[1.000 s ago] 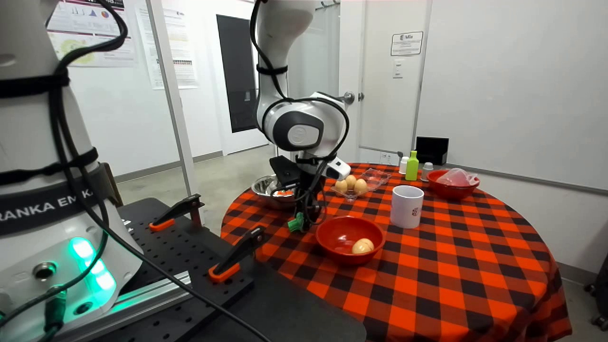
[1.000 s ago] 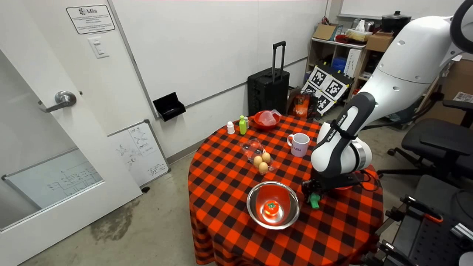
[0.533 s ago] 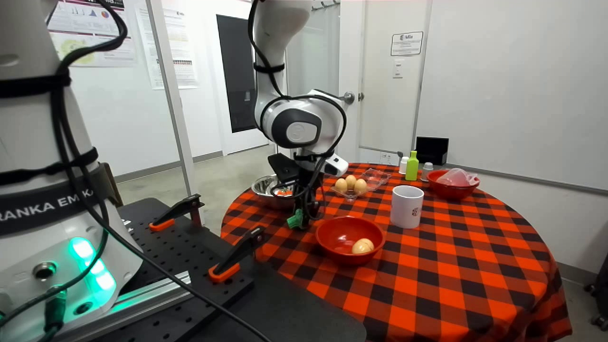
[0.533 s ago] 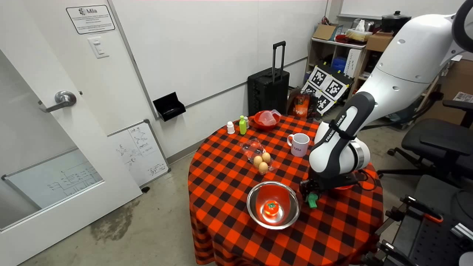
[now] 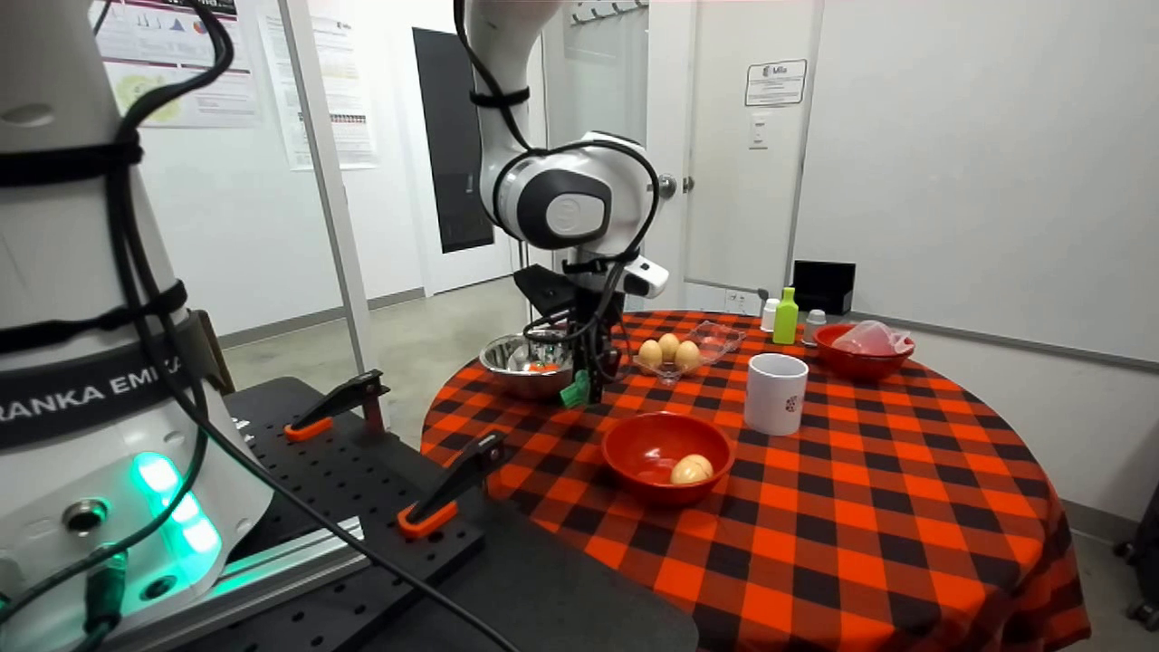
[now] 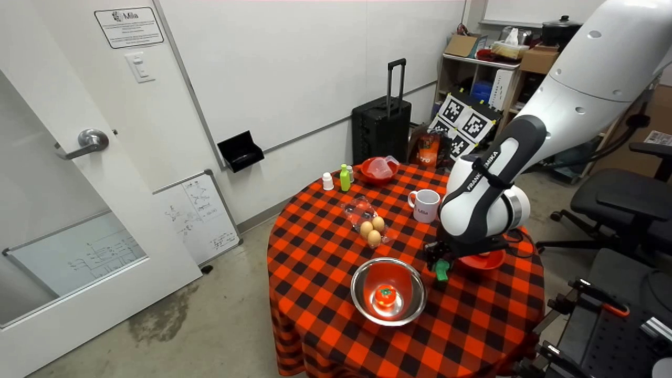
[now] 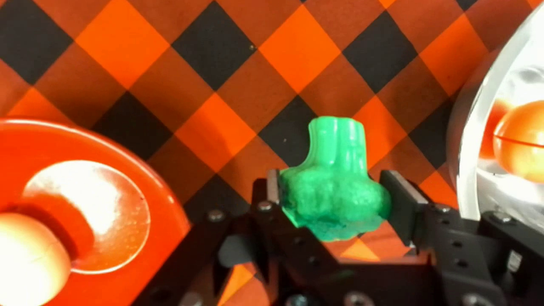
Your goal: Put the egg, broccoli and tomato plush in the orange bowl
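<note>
Here, egg [image 5: 692, 469] in orange bowl [image 5: 632, 445], tomato [image 6: 385, 296] in steel bowl [image 6: 359, 295].

In an exterior view, arm [image 6: 593, 94] slopes diag. down to a bent wrist [image 5: 579, 208]. Gripper [image 7: 335, 195] hangs approx. vert., black fingers [image 7: 401, 208] pointing down, clamped w/ a gap betw. them. Base [image 5: 100, 480] upright, its lights [image 5: 177, 507] glowing green.

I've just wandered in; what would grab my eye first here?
Probably the white robot arm arching over the checked tablecloth, its black claw pinching a bright green broccoli. On one side of the claw an egg lies in a red-orange bowl; on the other a red tomato sits in a steel bowl.
</note>
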Controlling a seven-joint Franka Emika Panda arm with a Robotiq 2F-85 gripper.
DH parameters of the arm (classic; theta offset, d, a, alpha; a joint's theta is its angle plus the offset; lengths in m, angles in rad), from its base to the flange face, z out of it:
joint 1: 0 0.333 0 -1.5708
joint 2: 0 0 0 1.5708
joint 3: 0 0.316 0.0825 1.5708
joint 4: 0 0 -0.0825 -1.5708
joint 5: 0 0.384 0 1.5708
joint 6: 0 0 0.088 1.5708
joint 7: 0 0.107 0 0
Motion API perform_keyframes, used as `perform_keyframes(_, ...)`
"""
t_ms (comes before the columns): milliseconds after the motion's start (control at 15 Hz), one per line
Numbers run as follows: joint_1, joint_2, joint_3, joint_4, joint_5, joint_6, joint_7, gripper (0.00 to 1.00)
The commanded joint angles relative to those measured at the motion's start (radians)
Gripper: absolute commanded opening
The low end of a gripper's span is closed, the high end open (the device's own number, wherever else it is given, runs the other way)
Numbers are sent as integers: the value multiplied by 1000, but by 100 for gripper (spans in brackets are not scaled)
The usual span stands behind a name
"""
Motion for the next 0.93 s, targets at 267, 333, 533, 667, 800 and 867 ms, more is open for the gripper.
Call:
perform_keyframes(267,-14,-132,-83,-68,-3,-13,-8,34)
perform_keyframes(333,-18,-134,-100,-63,-9,-19,-11,34)
perform_keyframes(533,-20,-134,-150,-49,-28,-32,-14,34)
perform_keyframes(667,-22,-128,-181,-36,-44,-41,-17,34)
perform_keyframes(800,-31,-114,-198,-17,-58,-50,-27,34)
perform_keyframes(867,-41,-104,-199,-2,-61,-61,-37,34)
